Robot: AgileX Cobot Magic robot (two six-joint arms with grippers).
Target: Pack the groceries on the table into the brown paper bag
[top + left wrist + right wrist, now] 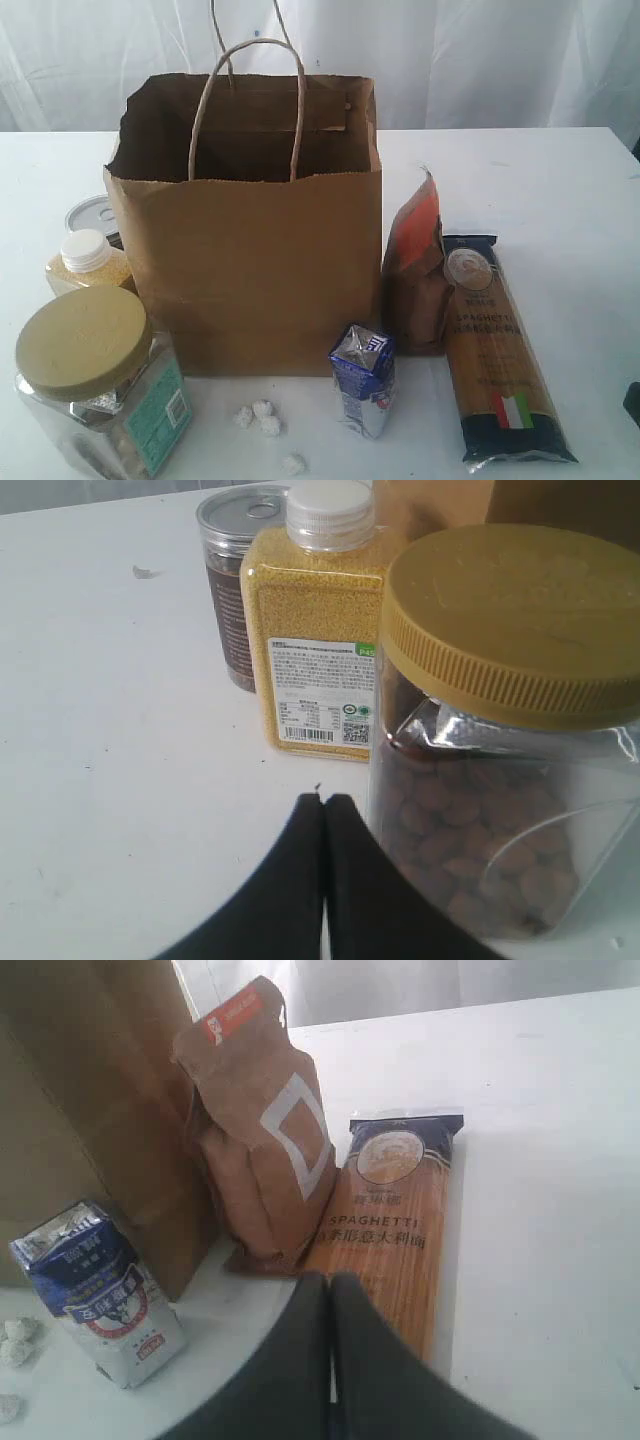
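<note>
On the far left we find the jar [85,345], clear with a tan lid, standing upright at the near corner of the table [560,200]. Just behind it stands the yellow bottle [88,258] with its white cap, and behind that the tin can [92,213], partly hidden by the bottle. Our left gripper [324,810] is held nearly level above table height, short of the jar on the near side. Its two dark fingers are pressed together with nothing between them.

In the middle we see the brown paper bag [260,260] standing upright with its mouth open and both loop handles raised. A few small white lumps [262,418] lie on the table in front of it.

Right of those, the blue-white carton [363,380] stands near the bag's front right corner, tilted slightly. Behind it the brown-orange pouch [418,280] stands against the bag's right side. The spaghetti packet [500,350] lies flat alongside the pouch, one dark blue end toward us. Our right gripper [330,1285] is held back on the near side of the spaghetti, its fingers closed tight and empty. All six groceries sit on the table outside the bag.
</note>
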